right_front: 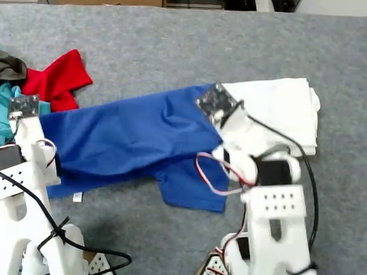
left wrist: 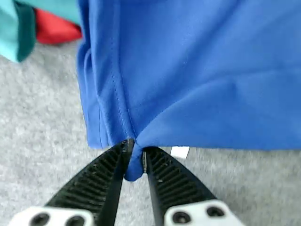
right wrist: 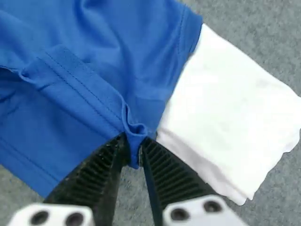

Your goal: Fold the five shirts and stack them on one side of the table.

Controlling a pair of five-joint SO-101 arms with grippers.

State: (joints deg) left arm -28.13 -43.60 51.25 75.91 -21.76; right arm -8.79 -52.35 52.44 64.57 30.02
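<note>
blue shirt [right_front: 129, 135] spans the middle of the grey table [right_front: 175, 40], and you are holding it at both ends. your left gripper [left wrist: 134, 160] has its jaws pressed together on a small bunched fold at the shirt's hemmed edge, with the cloth squeezed between the ribbed fingers [left wrist: 110, 169]. a small white tag [left wrist: 179, 151] shows just beside that pinch, at the shirt's lower edge. your right gripper [right wrist: 133, 150] is likewise clamped on a puckered bit of stitched blue hem, jaws nearly touching with the fabric caught between them.

in the high view your left arm [right_front: 23, 185] stands at the shirt's left end and your right arm [right_front: 272, 202] at its right end. the shirt runs as a long band between them, and one sleeve pokes out toward the near side of the table, close to the right arm.

the white shirt [right_front: 282, 111] lies folded on the right side of the table. the blue shirt's right end touches it and overlaps its near corner, right where your right gripper pinches.

on the left side a red shirt [right_front: 58, 77] lies crumpled, touching a teal shirt [right_front: 2, 114], with a dark garment [right_front: 7, 66] at the table's left edge behind them. the blue shirt's left end reaches the teal and red ones.
</note>
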